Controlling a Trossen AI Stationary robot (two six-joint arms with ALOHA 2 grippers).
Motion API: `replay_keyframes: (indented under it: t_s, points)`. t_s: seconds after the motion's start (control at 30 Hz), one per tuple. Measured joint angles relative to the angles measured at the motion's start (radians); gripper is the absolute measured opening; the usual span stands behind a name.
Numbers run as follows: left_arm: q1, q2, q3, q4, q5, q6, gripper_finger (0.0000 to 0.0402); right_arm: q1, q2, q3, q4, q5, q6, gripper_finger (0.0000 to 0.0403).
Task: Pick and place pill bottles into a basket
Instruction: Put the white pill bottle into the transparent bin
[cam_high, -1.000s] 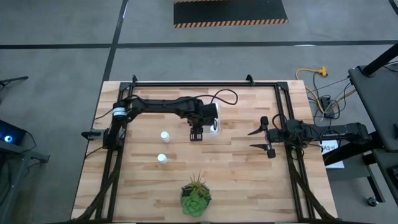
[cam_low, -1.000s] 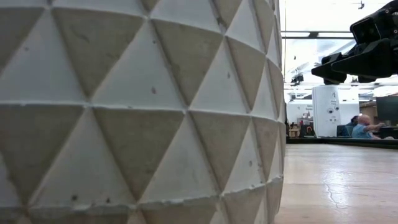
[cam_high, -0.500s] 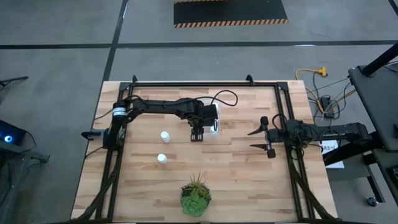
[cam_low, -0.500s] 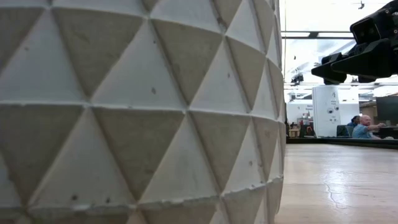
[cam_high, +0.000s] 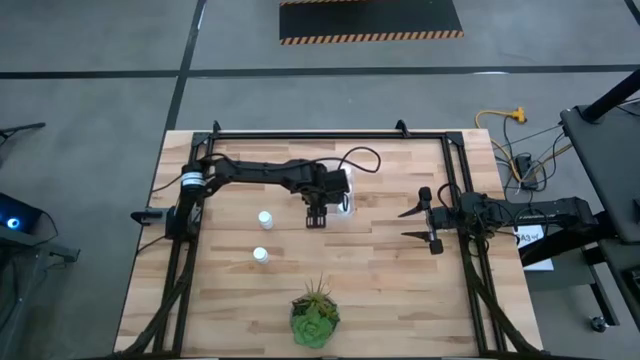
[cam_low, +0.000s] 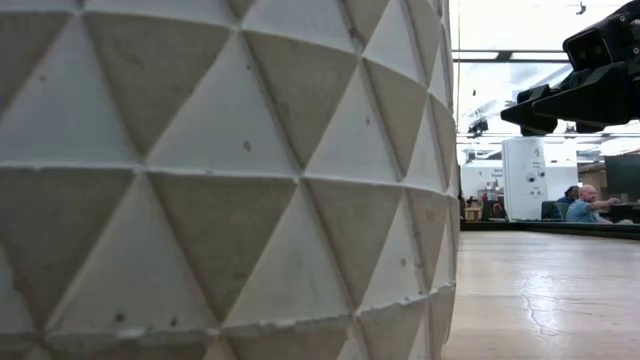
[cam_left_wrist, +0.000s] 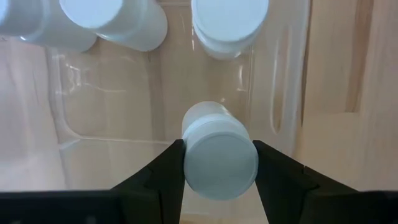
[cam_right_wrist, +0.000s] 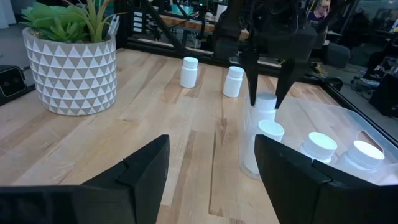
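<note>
My left gripper (cam_high: 316, 214) hangs over the basket (cam_high: 343, 204), a clear bin near the table's middle, and is shut on a white pill bottle (cam_left_wrist: 219, 163). The right wrist view shows that bottle (cam_right_wrist: 266, 102) upright just above the basket (cam_right_wrist: 339, 127). Inside the basket are three more bottles (cam_left_wrist: 229, 25) (cam_left_wrist: 118, 18) (cam_left_wrist: 34, 25). Two bottles (cam_high: 265, 218) (cam_high: 260, 255) stand on their bases on the table, left of the basket. My right gripper (cam_high: 425, 222) waits open at the table's right side. My left gripper pinches the bottle at its capped top (cam_left_wrist: 193, 165) between its two fingers (cam_left_wrist: 163, 177), one on either side. The fingers come from above, pointing steeply down. The bottle hangs upright below them, clear of the basket floor and of the other bottles.
A green spiky plant (cam_high: 315, 318) in a white triangle-patterned pot (cam_right_wrist: 69, 68) stands at the table's near edge; the pot (cam_low: 220, 180) fills most of the low view. A black frame rail (cam_high: 330, 135) runs around the table. Bare wood lies between basket and plant.
</note>
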Motion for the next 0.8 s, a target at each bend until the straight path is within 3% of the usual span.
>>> replay_keyframes:
  t_s: [0.8]
  points:
    - [0.005,0.000,-0.036,0.027,0.029,-0.010,0.0168,0.000,0.000,0.000,0.000,0.000,0.000,0.0226]
